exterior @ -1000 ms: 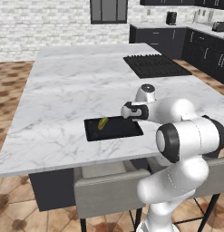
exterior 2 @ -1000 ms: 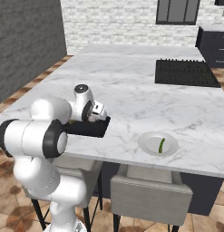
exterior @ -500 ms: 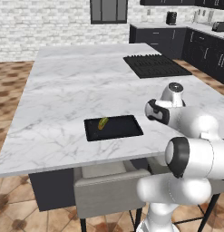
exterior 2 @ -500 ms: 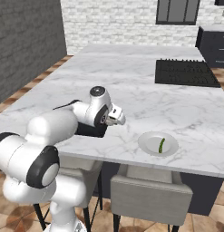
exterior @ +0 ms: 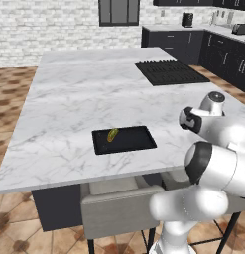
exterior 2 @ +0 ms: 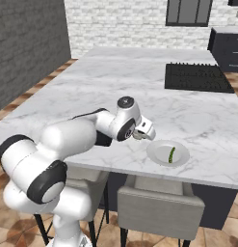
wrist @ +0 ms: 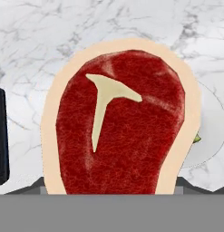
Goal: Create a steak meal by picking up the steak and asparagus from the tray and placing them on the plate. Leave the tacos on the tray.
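I'm seeing the steak (wrist: 120,127) filling the hand view, sitting in my pincer (exterior 2: 145,131), which is gripping it just beside the plate (exterior 2: 159,153). The asparagus (exterior 2: 171,154) is lying on that plate, and the tacos (exterior: 112,135) are resting on the tray (exterior: 136,141) on the counter (exterior: 69,104).

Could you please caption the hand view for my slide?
Steak held in the tool, carried over marble toward the plate.

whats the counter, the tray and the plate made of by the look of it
Counter: looks like polished marble, white with grey veins. Tray: matte black, maybe metal or plastic; no shine settles it. Plate: plain smooth white, probably ceramic, with the asparagus lying on it.
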